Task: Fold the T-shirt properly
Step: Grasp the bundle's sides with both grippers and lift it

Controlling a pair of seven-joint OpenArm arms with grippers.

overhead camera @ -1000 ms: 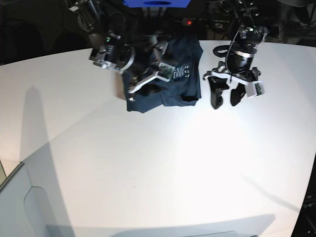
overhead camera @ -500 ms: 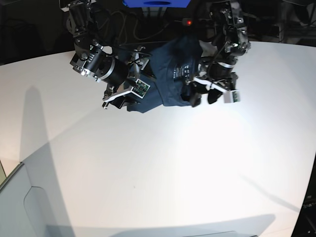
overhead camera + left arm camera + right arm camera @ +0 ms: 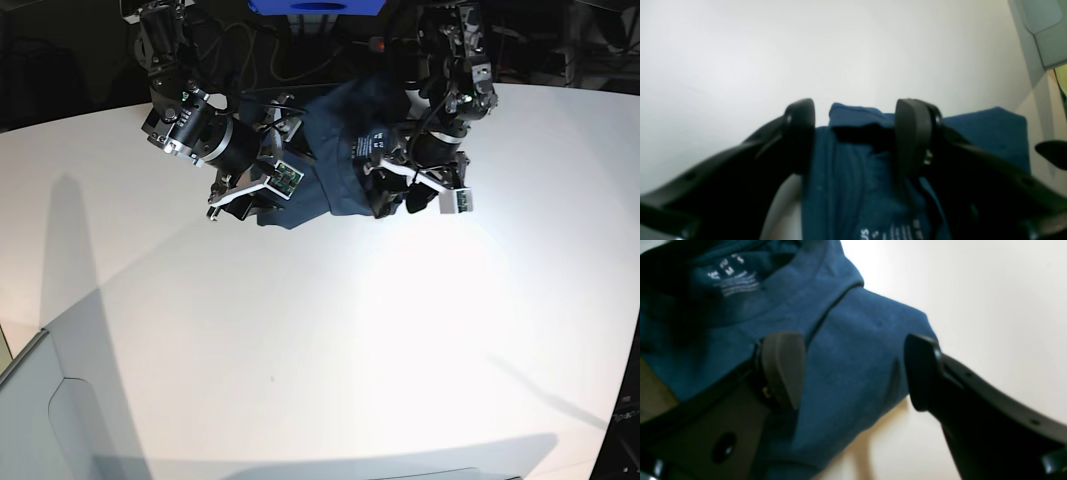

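The dark navy T-shirt lies bunched at the far middle of the white table, its white neck label facing up. My left gripper is at the shirt's right front edge. In the left wrist view its fingers stand open, straddling a raised fold of the T-shirt. My right gripper is at the shirt's left front edge. It is open too, with one finger over the T-shirt and the other past the cloth's edge. The label shows there.
A grey bin sits at the table's near left corner. A blue object and dark cables stand behind the shirt. A grey panel shows in the left wrist view's top right corner.
The right arm drew back from over the shirt to its left front edge. The left arm came in from the bare table on the right onto the shirt's right edge. Both stayed open.
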